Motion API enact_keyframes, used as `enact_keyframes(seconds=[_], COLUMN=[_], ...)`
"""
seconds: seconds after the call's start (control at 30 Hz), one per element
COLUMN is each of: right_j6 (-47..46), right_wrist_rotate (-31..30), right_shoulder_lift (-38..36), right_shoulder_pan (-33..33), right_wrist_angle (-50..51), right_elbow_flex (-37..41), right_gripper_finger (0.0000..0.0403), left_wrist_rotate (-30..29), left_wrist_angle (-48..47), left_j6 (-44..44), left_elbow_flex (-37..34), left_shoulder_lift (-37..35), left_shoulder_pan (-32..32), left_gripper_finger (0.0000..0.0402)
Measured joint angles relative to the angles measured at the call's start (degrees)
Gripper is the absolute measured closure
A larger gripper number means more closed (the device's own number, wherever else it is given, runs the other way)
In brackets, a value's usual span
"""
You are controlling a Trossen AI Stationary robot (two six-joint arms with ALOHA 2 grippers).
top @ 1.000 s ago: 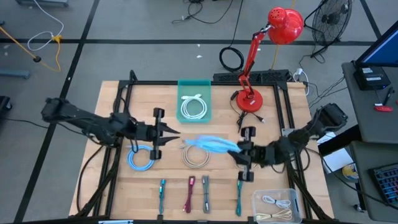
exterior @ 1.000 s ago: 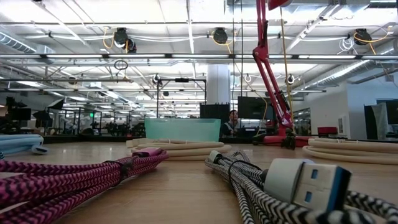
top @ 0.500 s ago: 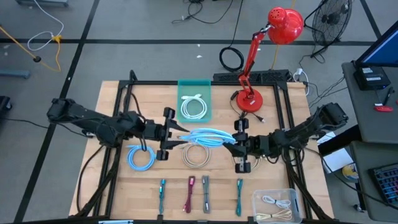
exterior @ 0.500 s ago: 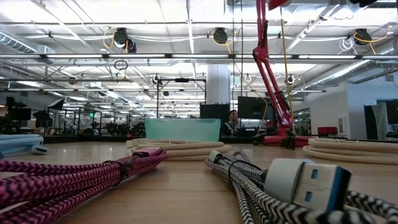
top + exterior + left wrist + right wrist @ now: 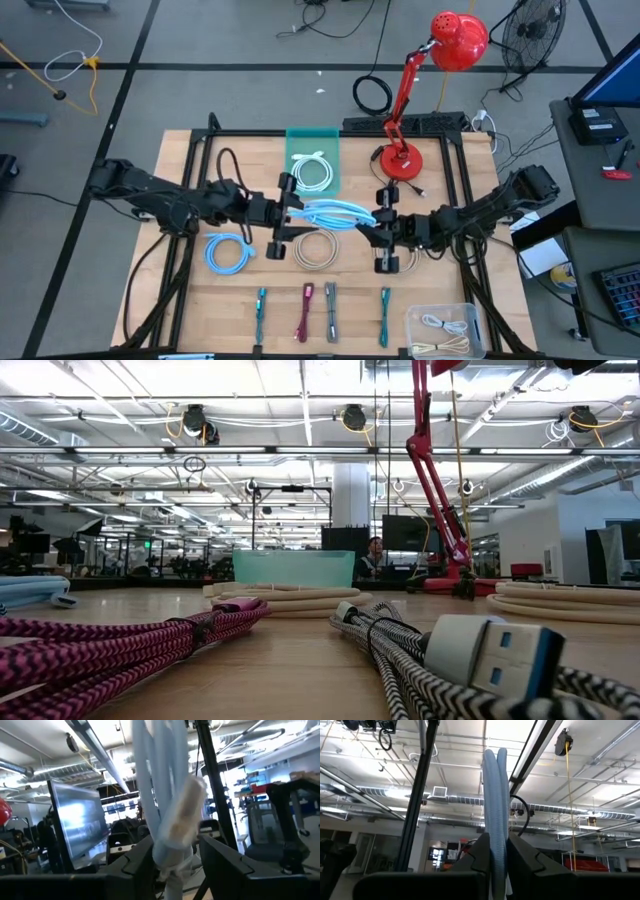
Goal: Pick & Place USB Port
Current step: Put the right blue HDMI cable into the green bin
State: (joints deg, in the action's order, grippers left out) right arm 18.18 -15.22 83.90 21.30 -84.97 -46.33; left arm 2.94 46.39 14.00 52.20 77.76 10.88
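No writing, label, brand, number or sign can be read anywhere in these views. The monitor (image 5: 80,827) seen from the left wrist glows with a picture too blurred to give any letters. The plug of the striped cable (image 5: 495,655) lying close to the low camera shows bare metal and blue plastic, with no marking that can be made out. The red lamp (image 5: 455,40) on the table near its far edge carries no visible lettering, and the screens in the room behind that lamp, in the low view, are too small to read.
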Motion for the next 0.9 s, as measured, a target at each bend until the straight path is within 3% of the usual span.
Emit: enact_keyframes(seconds=[0.17, 0.33, 0.43, 0.6, 0.73, 0.9], right_j6=[0.96, -0.06, -2.9, -7.45, -11.06, -13.85], right_wrist_rotate=[-2.25, -2.64, -3.06, -2.84, -2.68, -2.46], right_shoulder_lift=[-0.07, -0.17, 0.04, -0.48, -0.48, -0.5], right_shoulder_pan=[0.08, 0.57, 1.74, 3.31, 3.45, 2.77], right_wrist_angle=[2.08, 8.36, 13.17, 18.58, 19.3, 19.85], right_elbow_flex=[0.0, -0.09, 0.0, 0.0, 0.07, 0.07], right_gripper_finger=[0.0374, 0.0314, 0.0269, 0.0219, 0.0197, 0.0184], left_wrist_rotate=[-0.05, -0.12, -0.03, -1.22, 2.62, 2.97], left_wrist_angle=[0.09, -1.02, -6.62, -29.21, -48.54, -57.95], left_j6=[-3.9, -10.18, -13.26, -19.06, -25.91, -29.19], left_elbow_flex=[0.03, 0.03, 0.0, 4.68, 10.19, 15.33], left_shoulder_lift=[-0.05, -0.21, -3.27, -10.55, -11.61, -10.81], left_shoulder_pan=[-0.38, 0.27, 0.87, 0.55, 0.33, 2.09], left_gripper_finger=[0.0345, 0.0348, 0.0348, 0.0348, 0.035, 0.035])
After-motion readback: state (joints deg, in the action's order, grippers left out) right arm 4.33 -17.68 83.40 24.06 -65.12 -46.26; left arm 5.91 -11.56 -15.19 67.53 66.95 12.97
